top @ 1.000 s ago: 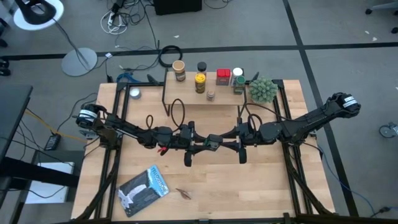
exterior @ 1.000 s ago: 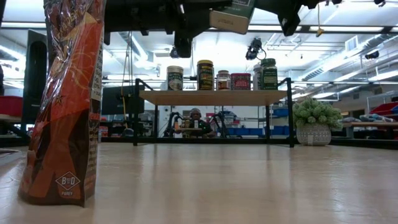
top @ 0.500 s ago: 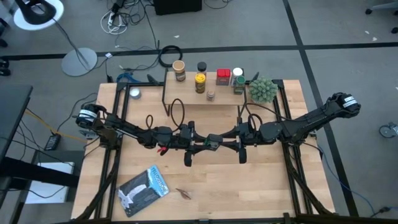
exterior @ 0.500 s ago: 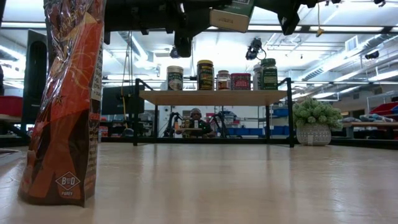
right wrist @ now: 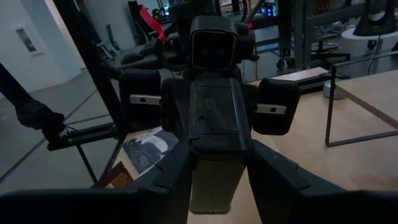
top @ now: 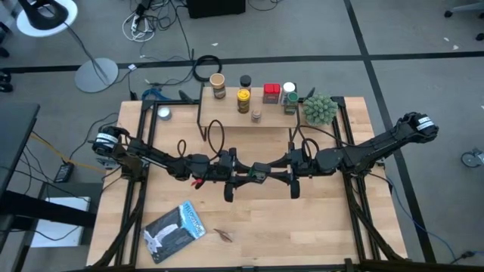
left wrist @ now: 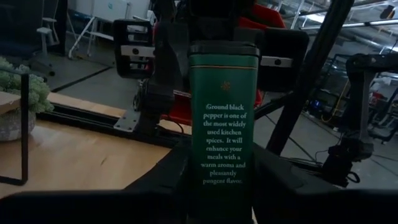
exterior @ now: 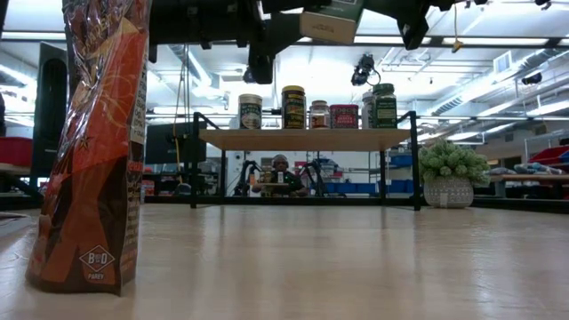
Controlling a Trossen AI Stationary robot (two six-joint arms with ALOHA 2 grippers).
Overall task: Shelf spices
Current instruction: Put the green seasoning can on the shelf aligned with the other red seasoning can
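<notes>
High view: room floor (top: 302, 30) was grey, with cables, a lamp base and dark tape lines around the work area.
Counter (top: 325, 227): light wood, rectangular, carrying both arms, the shelf and loose items.
Shelf (top: 227, 121): low light-wood board on black legs at the far edge of the counter; jars and tins stood on it in a loose row.
Potted plant (top: 320, 109): green, just beside the shelf's right end.
Flat packet (top: 175, 230): blue-white, lying near the front-left of the counter, well apart from the arms.
Orange bag (exterior: 93, 142): tall, upright, close to the low camera.
Green tin (left wrist: 224, 124): pepper tin, held in the air above mid-counter between the two grippers, which met nose to nose.
Left gripper (top: 231, 175): jaws clamped on one end of the green tin, fingers (left wrist: 158, 180) on either side of it.
Right gripper (top: 281, 176): jaws closed around the tin's other end, the tin sitting between its fingers (right wrist: 280, 180).
</notes>
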